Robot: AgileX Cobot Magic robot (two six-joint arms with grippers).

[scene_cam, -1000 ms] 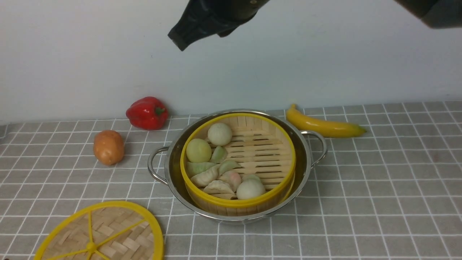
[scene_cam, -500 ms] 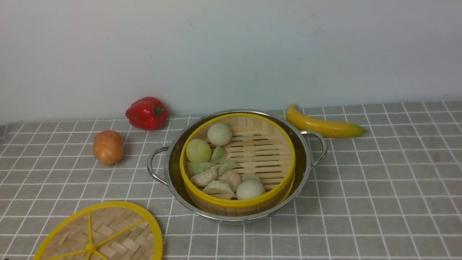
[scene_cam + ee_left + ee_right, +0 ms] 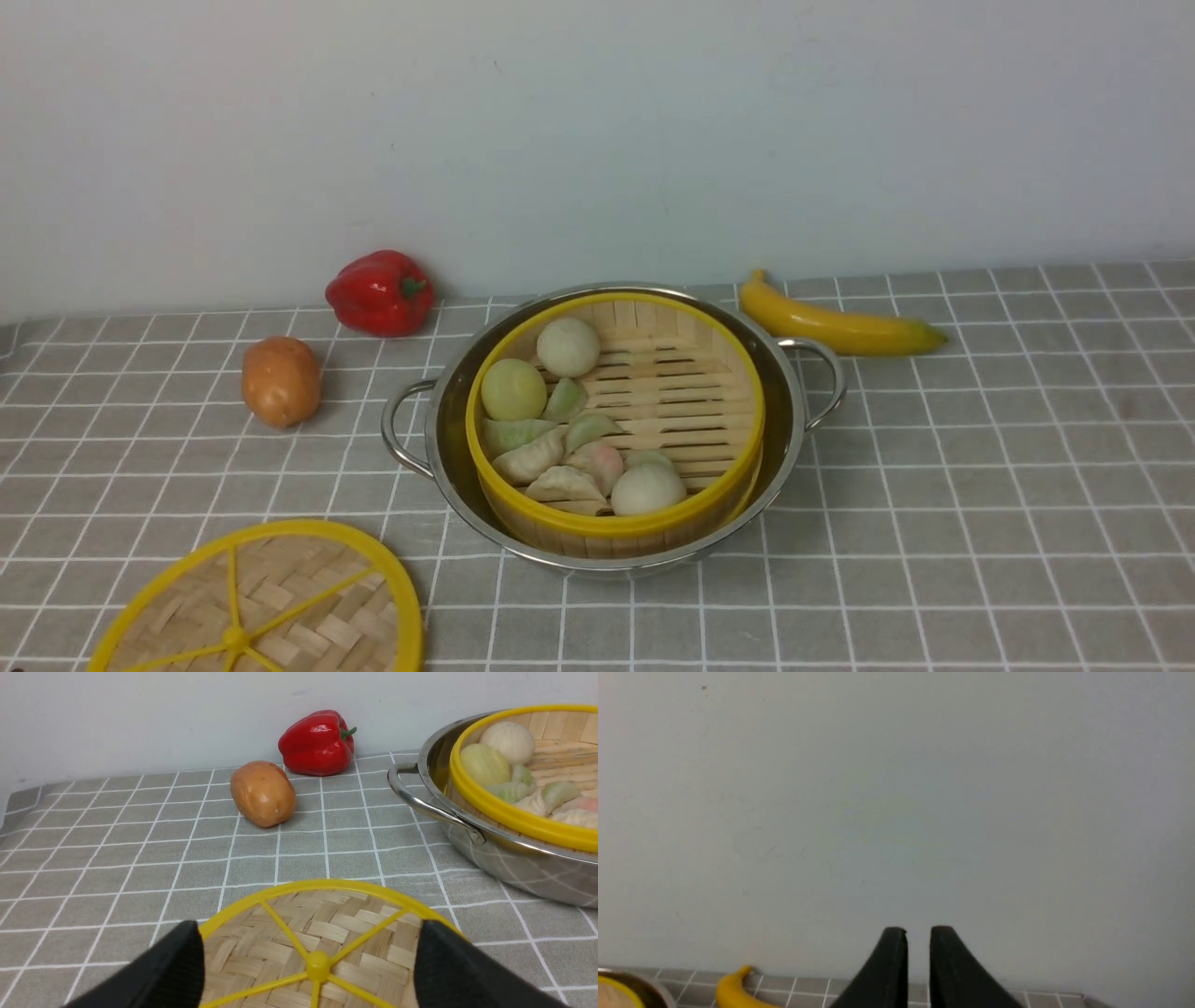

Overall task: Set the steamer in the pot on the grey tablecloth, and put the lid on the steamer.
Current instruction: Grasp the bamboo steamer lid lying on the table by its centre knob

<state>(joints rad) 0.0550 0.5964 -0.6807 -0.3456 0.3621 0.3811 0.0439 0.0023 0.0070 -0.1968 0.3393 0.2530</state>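
One steamer (image 3: 686, 392) sits upright inside the one pot (image 3: 786, 420) midway across the grey tablecloth (image 3: 980, 485), nearer its far edge than its near one. The steamer's open mouth faces up and its floor slats run parallel to that far edge. Being round, it has no long axis. The pot's two wire handles give it one: it runs left to right, with the left handle a little closer to the near edge. In the steamer lie three round buns and a crowded cluster of dumplings that I cannot count surely. One lid (image 3: 280, 597) lies flat by the near left corner of the cloth, spokes up, well apart from the pot. The left gripper (image 3: 307, 924) hovers short of the lid, on its near side, jaws spread wide and holding nothing. The right gripper (image 3: 918, 928) is raised toward the wall, its jaws parted by a narrow slit and empty. Along the far edge lie one red pepper (image 3: 380, 291), one potato (image 3: 280, 380) and one banana (image 3: 836, 322), lengthwise to that edge.
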